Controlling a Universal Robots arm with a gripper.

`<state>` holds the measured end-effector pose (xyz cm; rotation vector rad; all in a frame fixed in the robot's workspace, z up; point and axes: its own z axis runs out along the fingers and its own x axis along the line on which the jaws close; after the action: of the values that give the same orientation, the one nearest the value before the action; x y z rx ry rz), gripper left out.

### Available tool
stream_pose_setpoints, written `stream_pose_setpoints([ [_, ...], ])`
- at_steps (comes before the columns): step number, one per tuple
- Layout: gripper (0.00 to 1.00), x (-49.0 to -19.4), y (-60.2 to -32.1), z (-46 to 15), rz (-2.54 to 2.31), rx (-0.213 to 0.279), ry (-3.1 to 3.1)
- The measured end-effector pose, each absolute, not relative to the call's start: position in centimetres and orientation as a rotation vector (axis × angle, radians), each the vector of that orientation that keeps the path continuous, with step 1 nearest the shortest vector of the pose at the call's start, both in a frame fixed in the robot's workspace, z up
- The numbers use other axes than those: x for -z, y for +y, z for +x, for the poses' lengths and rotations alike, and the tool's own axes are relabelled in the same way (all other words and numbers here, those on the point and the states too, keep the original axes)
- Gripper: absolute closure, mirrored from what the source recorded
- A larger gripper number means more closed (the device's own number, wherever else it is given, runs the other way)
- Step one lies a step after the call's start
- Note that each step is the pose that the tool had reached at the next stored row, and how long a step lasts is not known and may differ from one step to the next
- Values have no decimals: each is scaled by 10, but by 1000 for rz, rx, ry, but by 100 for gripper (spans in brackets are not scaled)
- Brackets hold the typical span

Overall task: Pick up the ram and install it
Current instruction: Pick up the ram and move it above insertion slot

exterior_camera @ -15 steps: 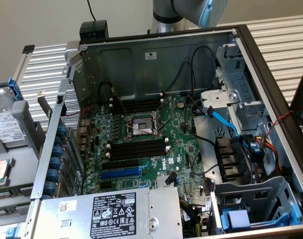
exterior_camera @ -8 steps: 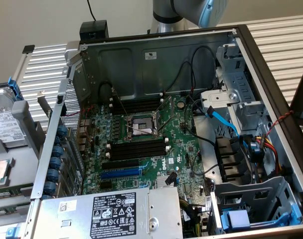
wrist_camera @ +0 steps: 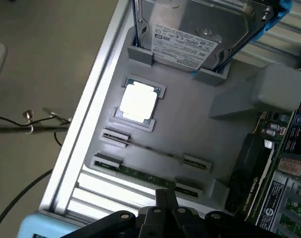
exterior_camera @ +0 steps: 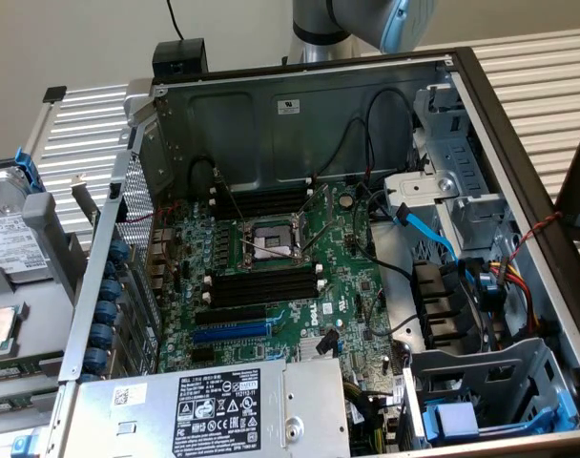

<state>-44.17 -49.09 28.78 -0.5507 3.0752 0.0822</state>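
Observation:
The ram [wrist_camera: 143, 175] is a thin green stick standing on edge in the grey holder tray [wrist_camera: 200, 124], held between two end brackets. In the wrist view my gripper [wrist_camera: 163, 210] hangs just above and beside that stick, apart from it, with only its dark body showing. A second thin line [wrist_camera: 155, 150] runs between another pair of brackets; I cannot tell whether it is a stick. In the exterior view only the arm [exterior_camera: 366, 19] shows at the top, and the ram is not visible. The black memory slots [exterior_camera: 261, 286] on the motherboard [exterior_camera: 347, 286] hold nothing.
The tray also carries a hard drive [wrist_camera: 190, 29] and a processor chip [wrist_camera: 138, 101]. The open computer case [exterior_camera: 300, 105] holds the processor socket [exterior_camera: 269, 240], a blue slot [exterior_camera: 228, 334], cables [exterior_camera: 424, 229], drive cages [exterior_camera: 462, 162] and a power supply [exterior_camera: 214, 410].

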Motion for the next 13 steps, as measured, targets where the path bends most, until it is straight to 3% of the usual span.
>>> stream_pose_setpoints([
  [13, 89, -286, -491, -442, -910, -85, 2995],
])
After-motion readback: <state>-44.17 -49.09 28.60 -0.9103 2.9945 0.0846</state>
